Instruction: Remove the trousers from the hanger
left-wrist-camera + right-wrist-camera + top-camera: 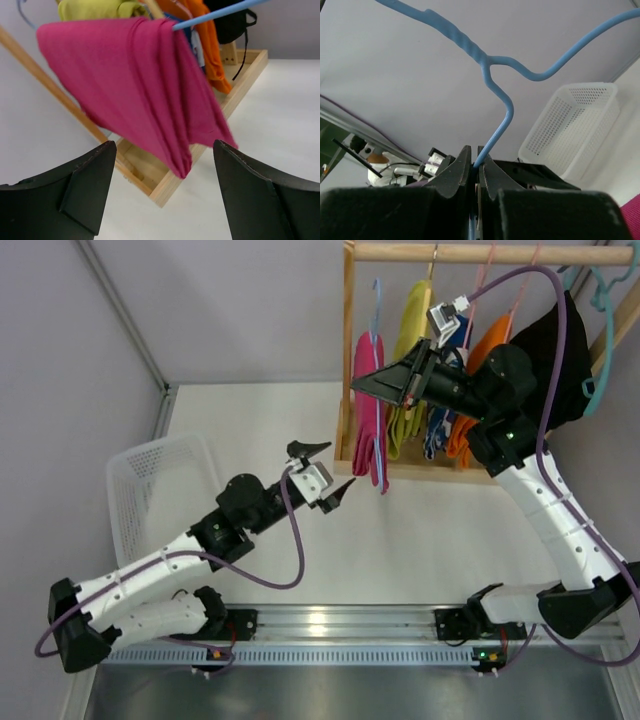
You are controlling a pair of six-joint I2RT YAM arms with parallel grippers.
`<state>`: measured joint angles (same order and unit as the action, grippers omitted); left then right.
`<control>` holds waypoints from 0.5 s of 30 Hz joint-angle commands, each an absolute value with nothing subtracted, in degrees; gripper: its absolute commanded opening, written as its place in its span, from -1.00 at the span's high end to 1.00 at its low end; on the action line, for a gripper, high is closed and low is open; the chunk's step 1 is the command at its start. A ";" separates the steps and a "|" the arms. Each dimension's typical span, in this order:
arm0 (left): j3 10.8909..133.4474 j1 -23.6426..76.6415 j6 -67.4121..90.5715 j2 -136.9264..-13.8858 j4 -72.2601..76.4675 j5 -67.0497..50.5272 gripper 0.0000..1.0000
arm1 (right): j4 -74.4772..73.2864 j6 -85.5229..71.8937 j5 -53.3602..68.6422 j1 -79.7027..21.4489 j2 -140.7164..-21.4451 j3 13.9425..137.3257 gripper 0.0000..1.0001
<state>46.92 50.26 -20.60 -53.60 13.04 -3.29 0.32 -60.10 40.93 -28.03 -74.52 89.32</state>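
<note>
The magenta-pink trousers point(368, 410) hang folded over a blue wire hanger point(376, 300) at the left end of the rack. My right gripper point(362, 386) is shut on the hanger's wire just above the cloth. In the right wrist view the blue hanger point(495, 75) rises out of the closed right gripper point(475, 161). My left gripper point(335, 468) stands open just below and left of the trousers' hem, holding nothing. In the left wrist view the trousers point(135, 85) hang ahead of the spread left gripper point(165, 145), hem tip low between the fingers point(90, 185). Lime yellow-green trousers point(410, 340) hang beside them.
The wooden rack point(348, 350) has a top rod point(480, 252) and a base tray point(420, 472). On it also hang an orange garment point(482, 365), a blue-white one point(436, 430) and a black one point(555, 360). A white mesh basket point(160, 490) sits at the left.
</note>
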 commanded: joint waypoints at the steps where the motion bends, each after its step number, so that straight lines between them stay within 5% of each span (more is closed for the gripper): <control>1: 47.63 56.42 -26.63 -57.46 25.74 8.87 -0.68 | 7.65 -55.02 41.84 -28.83 -71.01 93.95 1.00; 15: 51.50 60.47 -26.72 -65.39 33.40 16.26 -0.54 | 9.84 -57.21 42.01 -29.79 -69.96 92.73 1.00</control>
<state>48.77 60.27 -25.76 -64.95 26.92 14.09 -2.98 -59.20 41.50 -28.47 -74.19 89.36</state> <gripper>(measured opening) 0.774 0.047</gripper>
